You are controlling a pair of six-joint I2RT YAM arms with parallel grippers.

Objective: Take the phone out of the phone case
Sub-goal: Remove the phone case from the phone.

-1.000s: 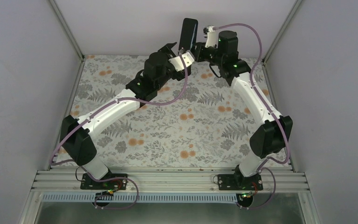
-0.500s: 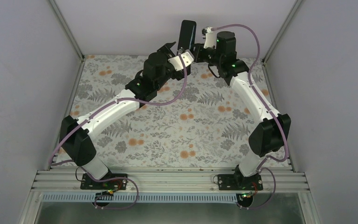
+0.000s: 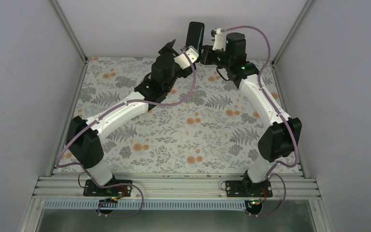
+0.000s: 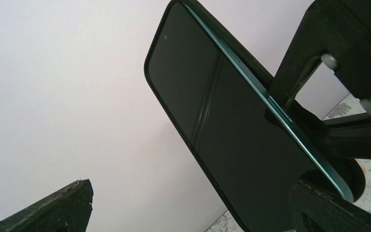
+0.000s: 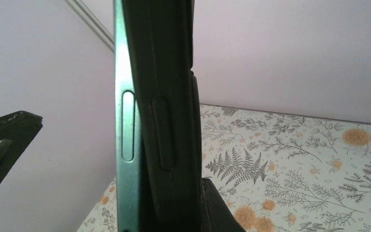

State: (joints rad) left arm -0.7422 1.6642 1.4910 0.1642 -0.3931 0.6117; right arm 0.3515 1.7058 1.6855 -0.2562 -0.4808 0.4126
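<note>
The white-and-black left arm [image 3: 121, 108] stretches out to the far edge. Its jaws are spread as wide as they go and grip nothing. In the left wrist view the two dark tips stand either side of the prize, clear of it.

And there it is, centre stage: the dark glass-fronted phone with the green metal rim [image 4: 222, 121]. It is held upright in the air above the far edge of the counter, sitting in its matte black soft phone case [image 5: 169, 121]. Look at that green side in the right wrist view: it shows bare beside the case wall. I'd say one long edge is peeling free, but the phone is not out yet.

To the right, the right arm [image 3: 263, 104] has its jaws clamped tight on the lower end of the case. What's left, by my reckoning: the open jaws take the phone and the two get pulled apart.

Underneath lies a counter [image 3: 198, 135] in grey fern print with orange blossoms. Pale lilac walls [image 3: 24, 72] stand left, back and right, with aluminium posts [image 3: 68, 29] in the corners. A ribbed aluminium rail [image 3: 174, 186] runs along the near edge.
</note>
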